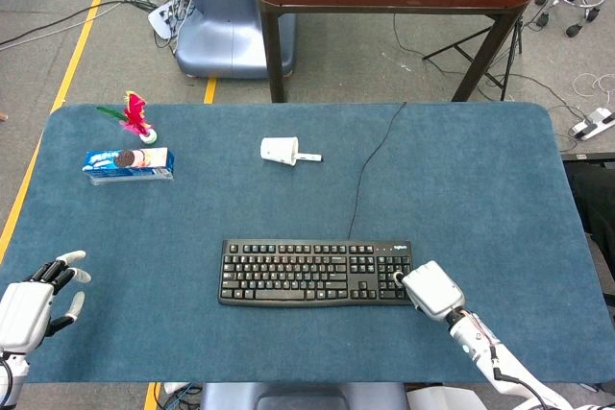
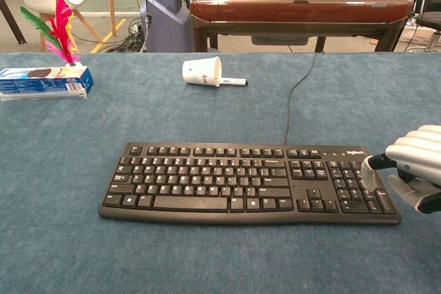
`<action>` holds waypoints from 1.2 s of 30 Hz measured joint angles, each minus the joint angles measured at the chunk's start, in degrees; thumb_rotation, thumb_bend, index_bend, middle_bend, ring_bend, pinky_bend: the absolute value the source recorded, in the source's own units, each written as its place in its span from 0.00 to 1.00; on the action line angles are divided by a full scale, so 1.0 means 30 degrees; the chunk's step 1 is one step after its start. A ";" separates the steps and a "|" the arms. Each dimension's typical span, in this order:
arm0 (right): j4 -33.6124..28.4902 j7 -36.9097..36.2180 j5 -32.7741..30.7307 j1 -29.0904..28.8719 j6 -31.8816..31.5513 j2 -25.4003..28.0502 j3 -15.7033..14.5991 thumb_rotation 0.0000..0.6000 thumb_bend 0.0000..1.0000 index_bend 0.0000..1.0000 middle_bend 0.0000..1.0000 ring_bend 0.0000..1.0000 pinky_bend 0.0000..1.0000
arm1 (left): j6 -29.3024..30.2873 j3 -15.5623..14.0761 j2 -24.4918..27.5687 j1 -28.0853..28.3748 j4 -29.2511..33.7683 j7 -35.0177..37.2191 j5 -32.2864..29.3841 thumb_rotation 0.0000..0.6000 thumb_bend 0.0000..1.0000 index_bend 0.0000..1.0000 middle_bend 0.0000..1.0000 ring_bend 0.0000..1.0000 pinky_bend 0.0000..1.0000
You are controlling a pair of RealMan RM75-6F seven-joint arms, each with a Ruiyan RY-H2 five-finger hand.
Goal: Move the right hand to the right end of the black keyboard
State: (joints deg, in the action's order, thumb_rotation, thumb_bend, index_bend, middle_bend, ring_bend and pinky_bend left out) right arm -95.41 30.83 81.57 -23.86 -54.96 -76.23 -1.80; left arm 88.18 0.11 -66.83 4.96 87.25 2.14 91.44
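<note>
the black keyboard [image 1: 317, 274] lies flat on the blue-covered counter [image 1: 480, 180], long side across the near edge, its thin cable running away toward the far side. the right hand [image 1: 432, 290] touches its right end, fingers curled over the edge keys.

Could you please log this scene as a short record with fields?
surface: blue table
keyboard: black, centre, cable running back
right hand: at keyboard's right end, a finger on its edge, holding nothing
left hand: near left table edge, fingers apart, holding nothing
cup: on its side, beyond keyboard
cookie pack: far left
feather toy: behind cookie pack
</note>
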 measured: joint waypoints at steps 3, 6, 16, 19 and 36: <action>0.0112 -0.0075 -0.0082 -0.0035 -0.0008 -0.0047 -0.0068 1.00 1.00 0.42 1.00 1.00 1.00 | 0.0033 0.0003 0.0004 -0.0012 -0.0005 -0.0037 0.0019 1.00 0.41 0.46 0.25 0.31 0.53; 0.0216 -0.0205 -0.0122 -0.0077 -0.0029 -0.0089 -0.0127 1.00 1.00 0.42 1.00 1.00 1.00 | 0.0014 -0.0003 -0.0003 -0.0016 -0.0016 -0.0107 0.0018 1.00 0.41 0.46 0.25 0.31 0.53; 0.0538 -0.0626 -0.0210 -0.0283 -0.0034 -0.0228 -0.0228 1.00 1.00 0.42 1.00 1.00 1.00 | -0.0037 0.0010 0.0049 -0.0037 0.0090 -0.0278 -0.0069 1.00 0.41 0.46 0.25 0.31 0.53; 0.0659 -0.0650 -0.0322 -0.0365 0.0057 -0.0342 -0.0248 1.00 1.00 0.42 1.00 1.00 1.00 | -0.0066 0.0025 0.0073 -0.0042 0.0098 -0.0363 -0.0131 1.00 0.41 0.46 0.25 0.31 0.53; -0.0044 -0.0637 0.0232 -0.0363 -0.0902 0.0027 -0.0479 1.00 1.00 0.42 1.00 1.00 1.00 | 0.0047 0.0140 0.0266 -0.0126 0.0334 -0.0354 -0.0260 1.00 0.41 0.46 0.25 0.31 0.53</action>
State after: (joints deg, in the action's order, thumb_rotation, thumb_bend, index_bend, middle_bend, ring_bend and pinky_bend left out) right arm -95.54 28.92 82.26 -24.95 -57.67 -76.15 -3.23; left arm 88.32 0.53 -66.03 4.58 88.26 1.08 90.66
